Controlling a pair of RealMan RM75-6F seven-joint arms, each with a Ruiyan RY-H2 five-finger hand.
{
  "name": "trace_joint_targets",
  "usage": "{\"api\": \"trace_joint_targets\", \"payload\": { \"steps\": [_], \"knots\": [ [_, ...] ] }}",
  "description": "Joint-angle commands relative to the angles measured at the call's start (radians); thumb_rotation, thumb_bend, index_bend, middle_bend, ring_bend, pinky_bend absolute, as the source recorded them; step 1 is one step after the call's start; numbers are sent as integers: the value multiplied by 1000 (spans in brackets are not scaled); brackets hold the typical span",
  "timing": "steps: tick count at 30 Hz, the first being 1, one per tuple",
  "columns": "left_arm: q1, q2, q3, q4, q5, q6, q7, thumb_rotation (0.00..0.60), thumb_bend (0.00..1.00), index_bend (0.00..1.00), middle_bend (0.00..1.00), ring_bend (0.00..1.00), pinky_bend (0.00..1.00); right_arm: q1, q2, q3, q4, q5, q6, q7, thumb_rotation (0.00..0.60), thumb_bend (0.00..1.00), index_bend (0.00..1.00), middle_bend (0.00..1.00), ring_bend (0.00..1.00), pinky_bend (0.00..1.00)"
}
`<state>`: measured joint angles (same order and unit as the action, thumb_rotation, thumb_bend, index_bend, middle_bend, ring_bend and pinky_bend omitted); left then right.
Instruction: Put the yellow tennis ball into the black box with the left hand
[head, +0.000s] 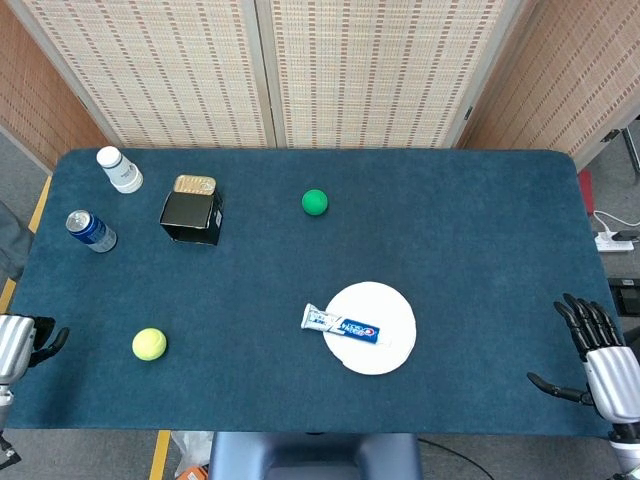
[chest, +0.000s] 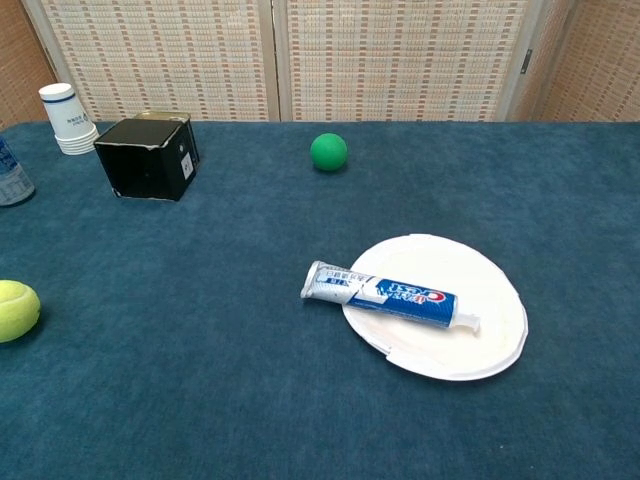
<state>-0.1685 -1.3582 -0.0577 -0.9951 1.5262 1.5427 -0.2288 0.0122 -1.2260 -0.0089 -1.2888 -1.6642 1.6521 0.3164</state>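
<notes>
- Head view: left hand (head: 22, 343) at the table's (head: 480, 230) left edge, mostly cut off by the frame; only the silver back and a few dark fingertips show, its fingers curled in. Holds nothing visible.
- Right hand (head: 600, 358) at the table's right front corner, fingers (head: 580, 320) apart and pointing away from the robot, thumb stuck out to the side; empty.
- Yellow tennis ball (head: 149, 344) on the blue table cloth, front left, near the left hand but apart from it.
- Black box (head: 191, 217) further back on the left, well apart from the ball; a gold tin (head: 194, 185) sits just behind it, touching or nearly so.
- Blue can (head: 91, 231) left of the box, white cup stack (head: 119, 169) behind the can.
- Green ball (head: 315, 202) mid-table, right of the box.
- White paper plate (head: 374, 327) centre front, toothpaste tube (head: 343, 325) lying across its left rim, cap end on the plate, crimped end on the cloth.
- Chest view: no hands show.
- Tennis ball (chest: 16, 310) at the left frame edge, partly cropped, resting on the cloth.
- Black box (chest: 148, 158) back left, upright; cup stack (chest: 66, 119) just left of it, can (chest: 12, 180) partly cropped at the edge.
- Green ball (chest: 328, 152) back centre; plate (chest: 470, 340) with toothpaste tube (chest: 385, 293) in the foreground right.
</notes>
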Motion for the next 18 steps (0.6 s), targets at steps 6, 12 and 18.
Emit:
{"api": "trace_joint_targets", "payload": {
  "steps": [6, 12, 18],
  "knots": [
    [153, -264, 74, 348, -19, 62, -188, 600, 647, 1000, 1000, 1000, 1000, -1, 2, -3, 10, -2, 1, 13, 600, 0, 32, 0, 0, 0],
    [201, -454, 92, 641, 15, 151, -338, 600, 663, 1000, 1000, 1000, 1000, 4, 1, -10, 2, -12, -8, -7, 600, 0, 31, 0, 0, 0],
    [207, -513, 117, 731, 44, 153, -396, 600, 664, 1000, 1000, 1000, 1000, 6, 1, -14, -2, -16, -15, -17, 600, 0, 31, 0, 0, 0]
  ]
}}
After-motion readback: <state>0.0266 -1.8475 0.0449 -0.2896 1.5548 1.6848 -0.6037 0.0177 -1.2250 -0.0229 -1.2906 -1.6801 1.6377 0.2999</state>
